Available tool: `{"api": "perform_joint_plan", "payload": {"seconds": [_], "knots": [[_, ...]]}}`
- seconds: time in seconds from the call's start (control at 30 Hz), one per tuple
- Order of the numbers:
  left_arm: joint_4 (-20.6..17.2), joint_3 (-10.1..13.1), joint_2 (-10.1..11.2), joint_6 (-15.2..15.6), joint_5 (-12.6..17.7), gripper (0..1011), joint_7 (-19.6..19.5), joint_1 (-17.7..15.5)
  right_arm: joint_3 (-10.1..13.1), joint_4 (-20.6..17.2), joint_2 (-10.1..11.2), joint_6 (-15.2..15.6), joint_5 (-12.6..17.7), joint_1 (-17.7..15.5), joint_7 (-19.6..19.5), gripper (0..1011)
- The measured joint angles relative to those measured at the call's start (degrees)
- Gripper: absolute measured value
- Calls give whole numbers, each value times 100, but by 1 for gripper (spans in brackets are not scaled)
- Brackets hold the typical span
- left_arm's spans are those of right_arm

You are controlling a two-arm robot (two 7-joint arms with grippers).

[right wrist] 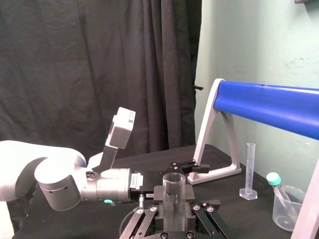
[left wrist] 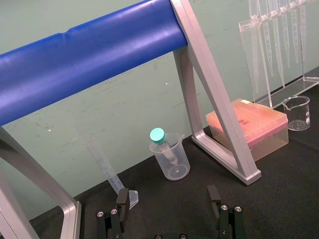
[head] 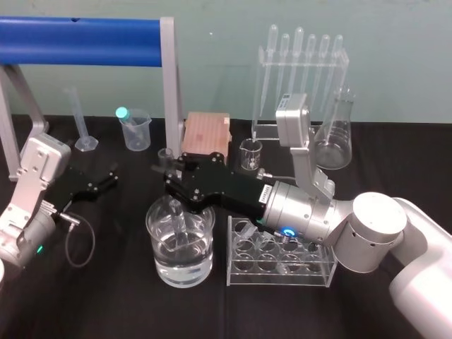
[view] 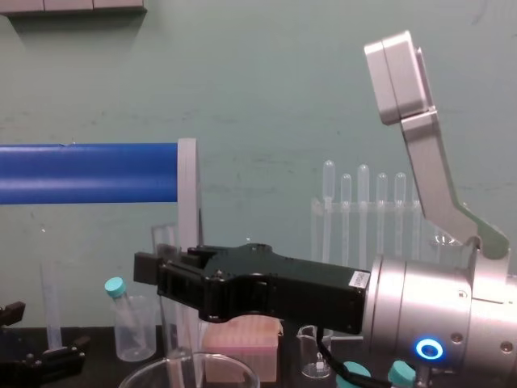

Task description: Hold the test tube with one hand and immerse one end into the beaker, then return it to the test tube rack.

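The black counter (head: 106, 304) carries everything, with a blue-barred frame (head: 78, 41) at the back. The right hand (head: 176, 191) reaches across above the beaker (head: 159, 261), its jaws clenched on the test tube (right wrist: 174, 186) just below the open mouth. The tube hangs roughly upright, and its round lower end is down inside the beaker, toward the water. Whether it is wet cannot be told. The left hand (head: 106, 180) lies parked on the counter at the left, its jaws released and empty.

The tube is thin glass, so it is likely light, stiff, smooth and brittle. It would probably slip more easily once wet. A gentle, steady squeeze near the top seems the right hold, as that leaves the bottom free for dipping and for finding a hole in the rack (head: 282, 281) just beside the beaker.

Counted, there is one held tube, one wide beaker, two racks, one flask (head: 333, 145), one small glass beaker (head: 250, 155), one plastic beaker (head: 135, 131) holding one teal-capped tube (head: 122, 113), and one measuring cylinder (head: 79, 120).
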Motion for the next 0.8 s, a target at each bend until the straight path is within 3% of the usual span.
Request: {"api": "perform_joint_plan", "payload": {"seconds": [0.8], "knots": [[0, 0, 0, 0, 0, 1000, 0, 0, 25, 57, -11, 53, 6, 8, 53, 228]]}}
